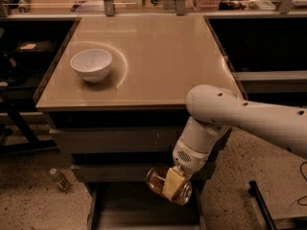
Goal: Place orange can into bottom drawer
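Observation:
My gripper [171, 185] is shut on the orange can [158, 182], which lies sideways in its pale fingers [172, 183]. It hangs low in front of the cabinet, just above the open bottom drawer [144, 212], whose flat grey floor shows beneath the can. My white arm [230, 114] reaches down from the right, past the front edge of the tan counter top [153, 51].
A white bowl [91, 63] stands on the counter top at the left. Two wider grey drawers [115, 140] are shut above the open one. A small clear plastic bottle [60, 179] lies on the speckled floor at the left. A dark bar [261, 207] lies on the floor at the right.

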